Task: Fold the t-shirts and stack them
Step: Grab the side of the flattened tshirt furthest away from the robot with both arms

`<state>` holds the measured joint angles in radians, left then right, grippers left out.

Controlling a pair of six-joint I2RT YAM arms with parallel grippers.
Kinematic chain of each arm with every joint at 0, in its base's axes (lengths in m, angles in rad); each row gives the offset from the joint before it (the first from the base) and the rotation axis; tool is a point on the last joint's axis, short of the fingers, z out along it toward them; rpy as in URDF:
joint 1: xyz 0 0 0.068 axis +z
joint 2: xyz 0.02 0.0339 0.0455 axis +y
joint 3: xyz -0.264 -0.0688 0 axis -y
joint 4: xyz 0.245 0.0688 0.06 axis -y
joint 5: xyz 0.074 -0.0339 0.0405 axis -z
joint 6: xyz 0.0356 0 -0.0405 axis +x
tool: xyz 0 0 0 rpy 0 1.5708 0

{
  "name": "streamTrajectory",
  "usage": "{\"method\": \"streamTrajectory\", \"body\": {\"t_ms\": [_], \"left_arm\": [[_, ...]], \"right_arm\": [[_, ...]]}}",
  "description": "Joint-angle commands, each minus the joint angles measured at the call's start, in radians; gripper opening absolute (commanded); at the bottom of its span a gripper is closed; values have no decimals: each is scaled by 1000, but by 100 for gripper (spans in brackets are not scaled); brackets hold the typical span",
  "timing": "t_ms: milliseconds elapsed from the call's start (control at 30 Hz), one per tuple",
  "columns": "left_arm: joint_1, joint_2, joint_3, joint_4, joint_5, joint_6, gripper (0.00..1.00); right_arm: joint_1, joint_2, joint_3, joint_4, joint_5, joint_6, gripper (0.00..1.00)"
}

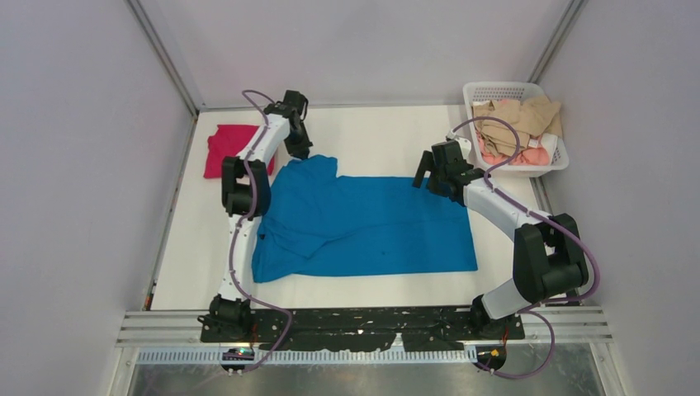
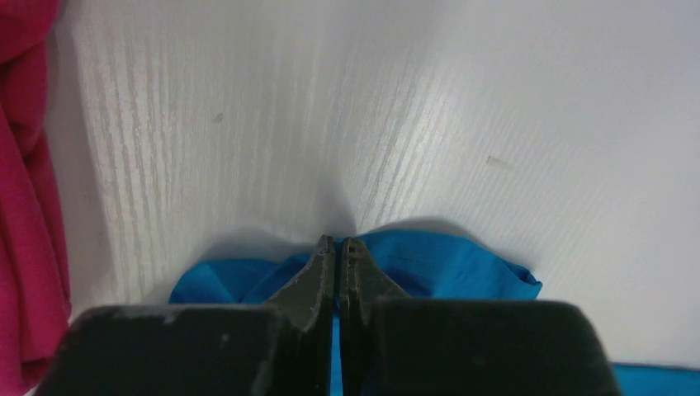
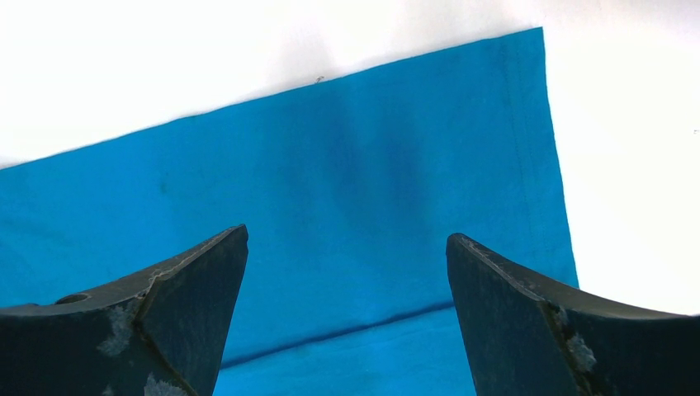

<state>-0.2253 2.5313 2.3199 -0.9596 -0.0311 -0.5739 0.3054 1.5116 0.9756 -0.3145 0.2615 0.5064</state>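
The blue t-shirt (image 1: 363,223) lies spread in the middle of the table, its left part bunched. My left gripper (image 1: 301,153) is at the shirt's far left corner. In the left wrist view it (image 2: 338,243) is shut on a pinch of the blue cloth (image 2: 446,264). The magenta-red t-shirt (image 1: 227,148) lies folded at the back left and shows at the left edge of the left wrist view (image 2: 25,206). My right gripper (image 1: 425,180) hovers open over the shirt's far right edge. In the right wrist view it (image 3: 347,239) is empty above a layered edge of the blue cloth (image 3: 347,165).
A white basket (image 1: 502,85) with beige and pink clothes stands at the back right corner. Grey walls close in the table on the left, right and back. Bare white tabletop (image 1: 380,132) shows behind the blue shirt.
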Motion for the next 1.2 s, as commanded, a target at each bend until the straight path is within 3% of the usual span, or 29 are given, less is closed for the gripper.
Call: {"method": "streamTrajectory", "body": {"t_ms": [0, 167, 433, 967, 1167], "left_arm": [[-5, -46, -2, 7, 27, 36, 0], [-5, -121, -53, 74, 50, 59, 0], [-16, -342, -275, 216, -14, 113, 0], [-35, -393, -455, 249, 23, 105, 0], [-37, -440, -513, 284, 26, 104, 0]], "right_arm": [[-4, 1, 0, 27, 41, 1, 95], [-26, 26, 31, 16, 71, -5, 95], [-73, 167, 159, -53, 165, 31, 96], [-114, 478, 500, -203, 310, 129, 100], [-125, 546, 567, -301, 336, 177, 88]]}}
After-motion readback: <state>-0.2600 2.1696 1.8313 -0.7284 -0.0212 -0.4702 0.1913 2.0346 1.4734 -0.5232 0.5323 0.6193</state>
